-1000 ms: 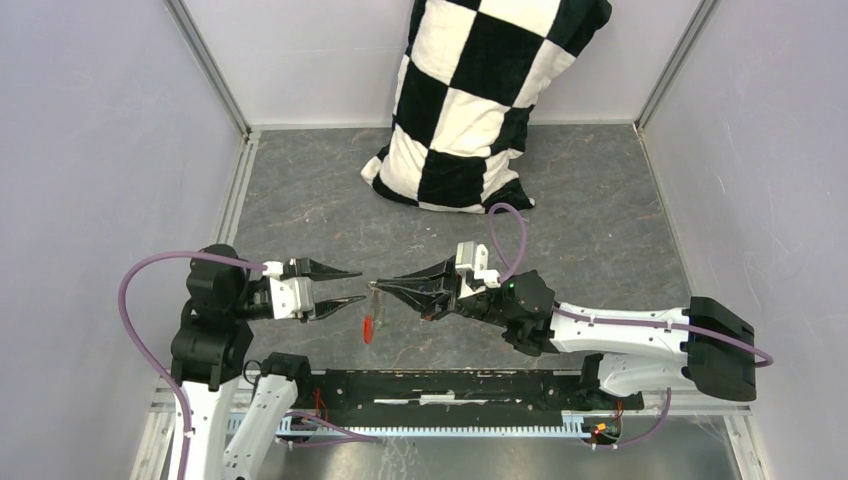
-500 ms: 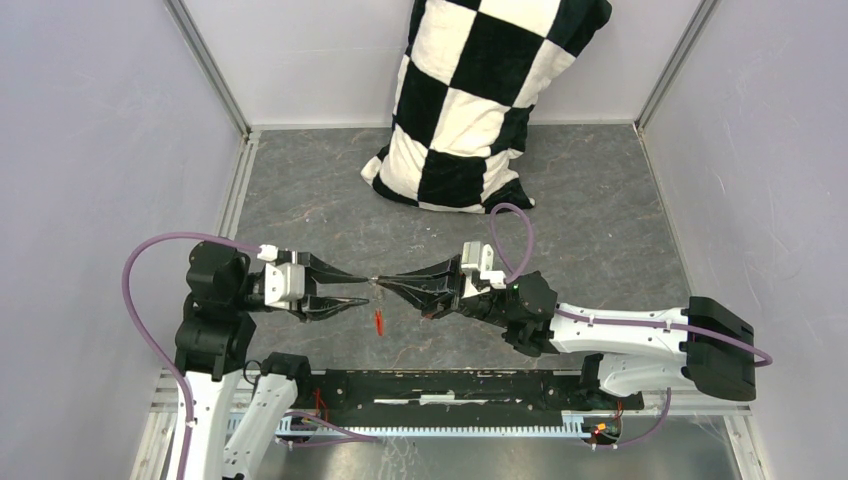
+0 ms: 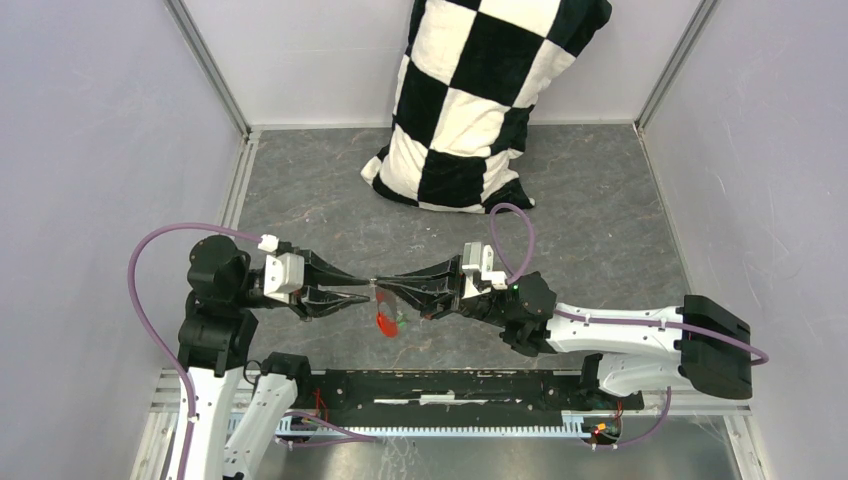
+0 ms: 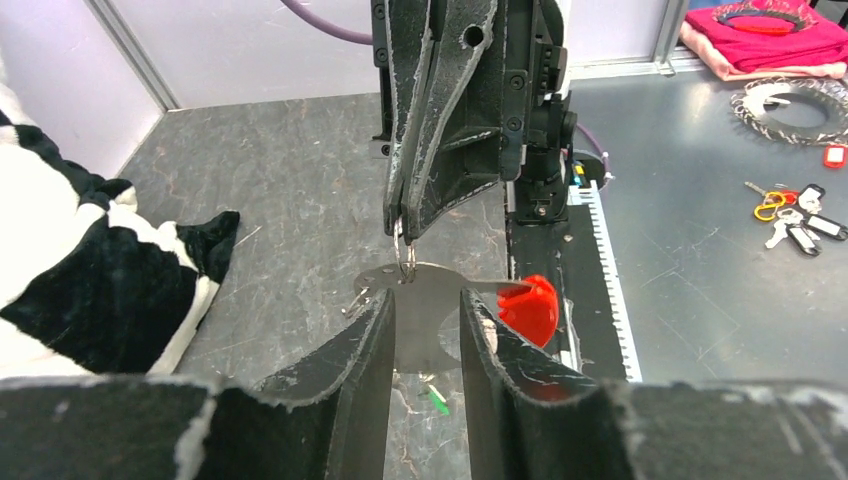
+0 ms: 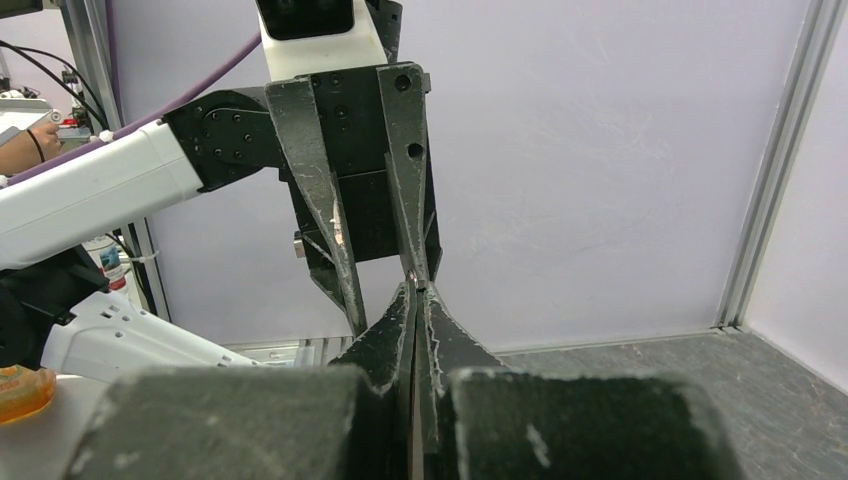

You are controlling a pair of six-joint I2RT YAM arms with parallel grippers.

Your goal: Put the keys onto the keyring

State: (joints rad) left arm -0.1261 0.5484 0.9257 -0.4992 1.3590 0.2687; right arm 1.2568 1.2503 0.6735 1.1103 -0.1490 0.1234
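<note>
well, the two pincers meet tip to tip just below the middle of the top view, over the grey table [image 3: 600,220]. the right pincer [image 4: 403,232] points down from the top of the left wrist frame, its jaws pressed together on a thin wire ring of the keyring [image 4: 440,283]. the fob's flat grey plate hangs from that ring in the middle of the frame, with its red end sticking out to the right.

the left pincer [image 4: 425,296] stands up from the bottom edge of the same frame with a narrow gap between its fingers [image 4: 365,345]. the grey plate shows in that gap, but i cannot tell whether the fingers touch it. in the right wrist view one left finger sits right at the right pincer's tip and the other stands apart to its left.

a small green key [image 4: 437,400] shows low in the gap, below the plate. whether it hangs or lies on the table i cannot tell. a black and white checkered pillow [image 3: 470,100] leans at the top centre of the top view.
</note>
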